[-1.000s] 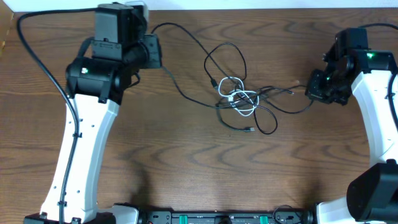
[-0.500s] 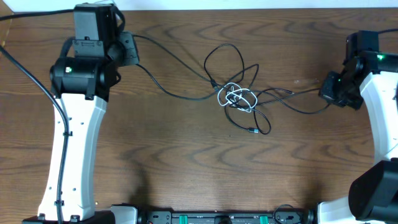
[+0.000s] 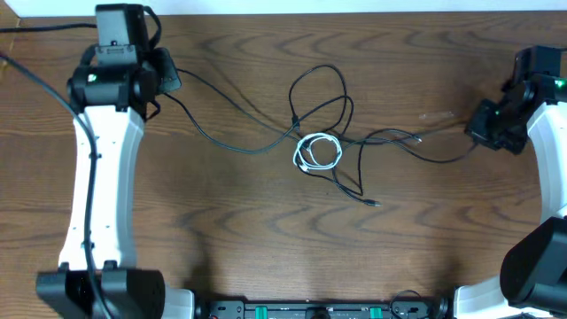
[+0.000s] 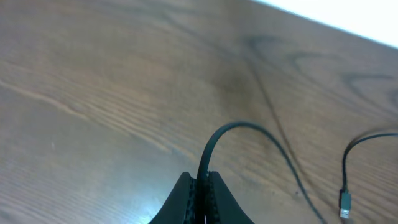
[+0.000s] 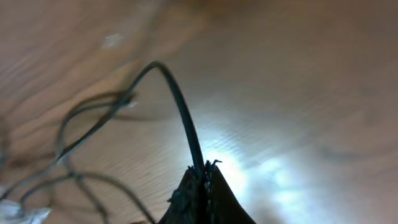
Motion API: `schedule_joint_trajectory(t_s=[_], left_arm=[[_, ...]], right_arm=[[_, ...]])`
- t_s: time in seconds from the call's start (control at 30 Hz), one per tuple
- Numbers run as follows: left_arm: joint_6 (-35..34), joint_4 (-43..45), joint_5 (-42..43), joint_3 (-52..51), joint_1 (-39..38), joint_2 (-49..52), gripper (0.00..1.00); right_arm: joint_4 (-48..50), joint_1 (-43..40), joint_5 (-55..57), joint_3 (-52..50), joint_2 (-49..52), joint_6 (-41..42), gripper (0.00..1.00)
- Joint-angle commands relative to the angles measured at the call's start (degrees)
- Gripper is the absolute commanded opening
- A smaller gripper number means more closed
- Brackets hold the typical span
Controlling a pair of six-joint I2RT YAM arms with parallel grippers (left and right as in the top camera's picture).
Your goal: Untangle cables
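Left gripper [image 4: 200, 186] pinches a thin black cable [image 4: 214, 140], arm stretched to the far-left corner; right gripper [image 5: 204, 171] nips a second black cable [image 5: 180, 112] at far right. Both cables run to the white coiled cable [image 3: 317, 151] tangle mid brown wooden table [image 3: 221, 239], well away from either claw.

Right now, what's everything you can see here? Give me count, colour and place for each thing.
table: one, brown wood grain, fills the overhead view
black cables: at least two, exact count unclear, black, looped and tangled mid-table, with runs out to both sides
white cable: one, white, a small coil in the middle of the tangle
plugs: at least three, dark, free cable ends on the near, far and right sides of the tangle
left arm, right arm: one each, white with black joints, at the table's sides
left pincer: one, black, far left, shut on a black cable
right pincer: one, black, far right, shut on a black cable
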Motion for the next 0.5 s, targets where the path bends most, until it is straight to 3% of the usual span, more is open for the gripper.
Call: schedule_joint_trajectory(t_s=[0.0, 0.07, 0.23, 0.27, 0.33, 0.47], left_arm=[[-2.8, -1.4, 2.1, 0.1, 0.0, 1.2, 0.08], [-2.8, -2.5, 4.8, 0.1, 0.0, 1.5, 0.08], [-2.8, -3.2, 8.9, 0.1, 0.0, 1.4, 0.08], [-2.7, -3.4, 9.8, 0.1, 0.0, 1.4, 0.08], [-2.0, -3.4, 11.5, 0.1, 0.0, 1.3, 0.08], [-1.9, -1.3, 13.5, 1.5, 0.0, 0.3, 0.08]], right_arm=[[1.1, 0.0, -15.6, -0.3, 0.1, -11.6, 0.01], [1.4, 0.2, -22.3, -0.3, 0.1, -16.5, 0.02], [1.6, 0.1, -23.4, -0.2, 0.1, -17.1, 0.07], [1.6, -0.1, -21.0, -0.2, 0.1, -14.3, 0.09], [1.6, -0.7, -13.8, -0.2, 0.1, -5.9, 0.01], [3.0, -1.6, -13.9, 0.3, 0.1, -4.1, 0.01]])
